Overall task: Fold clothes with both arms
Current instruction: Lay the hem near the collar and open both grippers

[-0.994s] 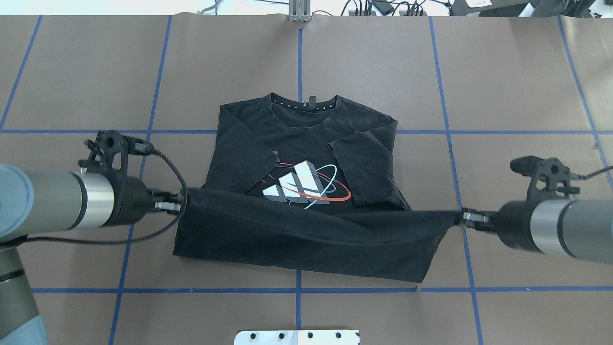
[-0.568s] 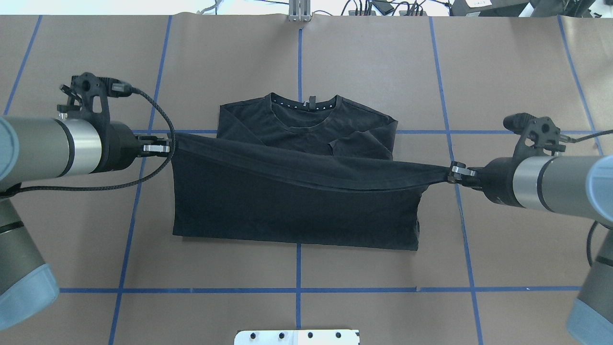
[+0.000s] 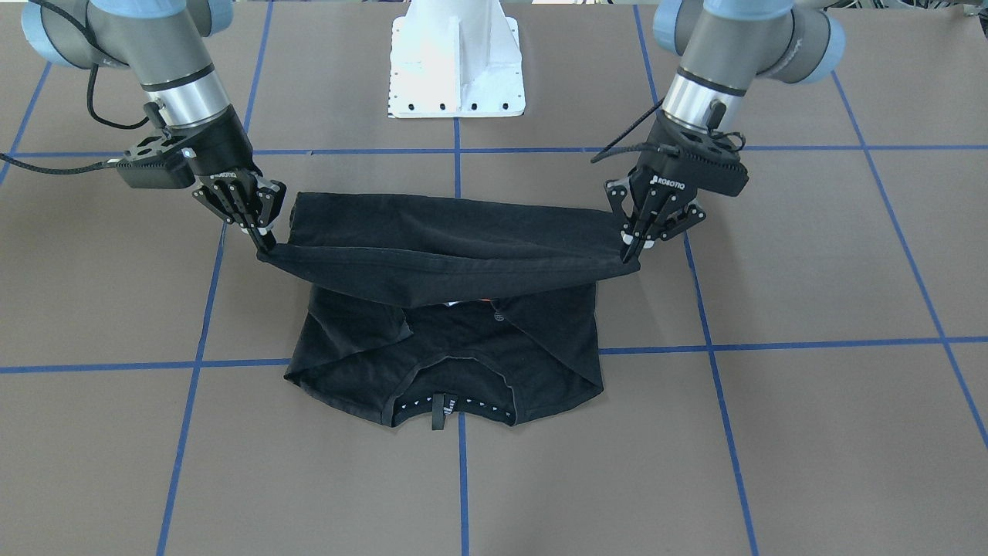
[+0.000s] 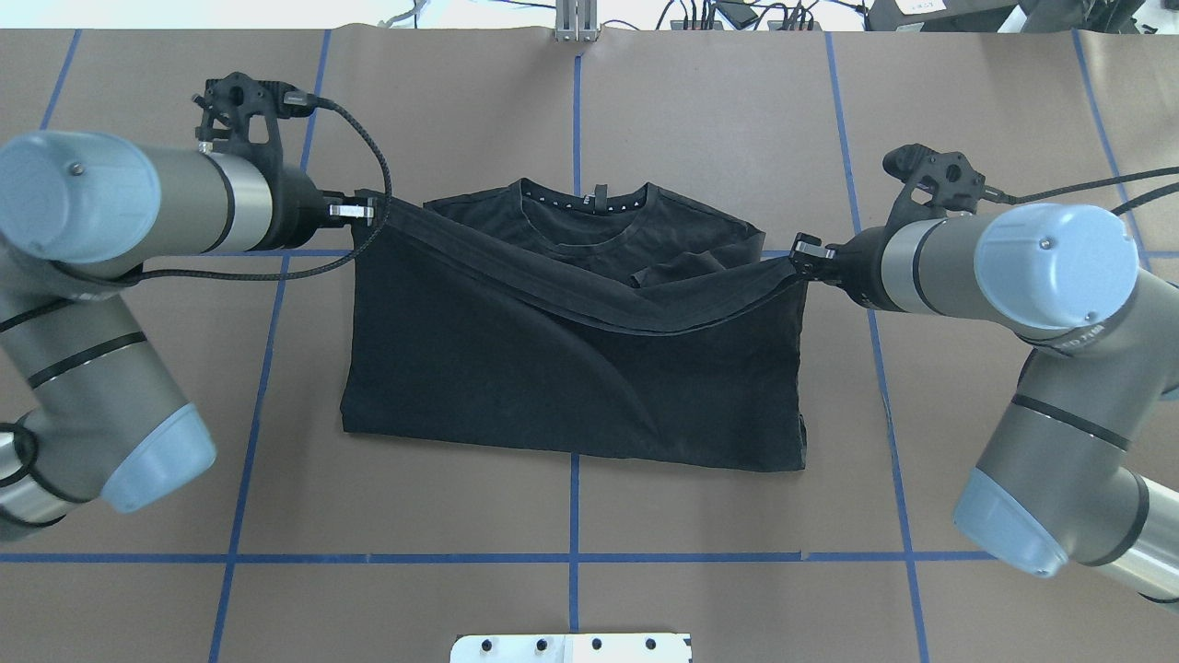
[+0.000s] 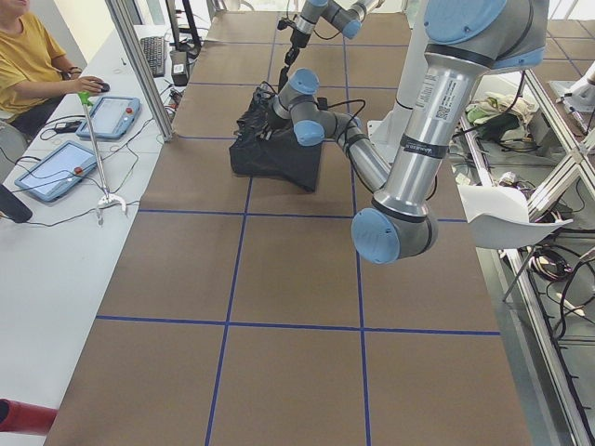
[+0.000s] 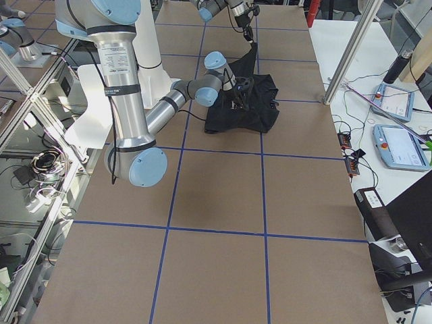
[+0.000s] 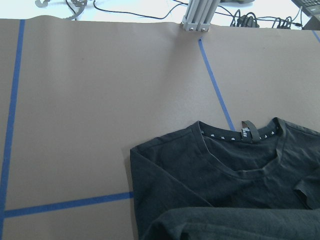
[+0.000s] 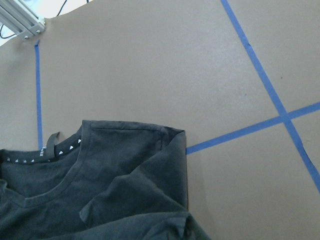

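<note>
The black T-shirt lies in the table's middle, collar at the far side. Its lower half is folded up over the chest, plain black side up. The graphic is hidden except a red-white sliver. My left gripper is shut on the hem's left corner, beside the left shoulder. My right gripper is shut on the right corner, beside the right shoulder. The hem sags between them, held above the cloth, as the front-facing view shows for the left gripper and the right gripper. The wrist views show the collar and shoulders.
Brown table paper carries a blue tape grid. The white pedestal base stands at the near edge. An aluminium post and cables sit at the far edge. A seated operator with tablets is beside the table.
Both grippers have carried the hem away from the robot, from mid-chest up to the shoulders. The folded layer now covers most of the graphic and part of the sleeves.
</note>
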Available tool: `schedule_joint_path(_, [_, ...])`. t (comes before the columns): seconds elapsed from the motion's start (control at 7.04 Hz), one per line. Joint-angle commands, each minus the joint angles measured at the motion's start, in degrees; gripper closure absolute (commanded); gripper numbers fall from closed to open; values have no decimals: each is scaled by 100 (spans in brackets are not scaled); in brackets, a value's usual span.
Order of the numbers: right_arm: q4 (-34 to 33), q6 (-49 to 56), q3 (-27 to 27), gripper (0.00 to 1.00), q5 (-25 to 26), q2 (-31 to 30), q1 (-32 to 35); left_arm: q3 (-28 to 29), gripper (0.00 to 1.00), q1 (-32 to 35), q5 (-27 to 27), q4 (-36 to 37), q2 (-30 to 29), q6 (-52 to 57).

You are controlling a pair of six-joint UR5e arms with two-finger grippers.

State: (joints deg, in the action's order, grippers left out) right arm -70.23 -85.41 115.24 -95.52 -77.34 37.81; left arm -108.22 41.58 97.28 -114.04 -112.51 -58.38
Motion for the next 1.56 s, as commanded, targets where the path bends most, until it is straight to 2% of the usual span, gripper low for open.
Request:
schedule_joint_path(0.0, [-17,260,-368,100,25,122,156,965,100,105,-33,-39,-585,265])
schedule_joint_path(0.28, [-17,296,-1298,100,25,771,244,1906,100,105,-191,-65,-1096,581])
schedule_joint_path(0.71, [1,568,-1793,100,25,799,297,2936,100,105,-420,-241,-1413,916])
schedule_joint_path(1.42, [1,762,-1891,100,16,747,333,3018,100,263,-491,-250,-1467,1453])
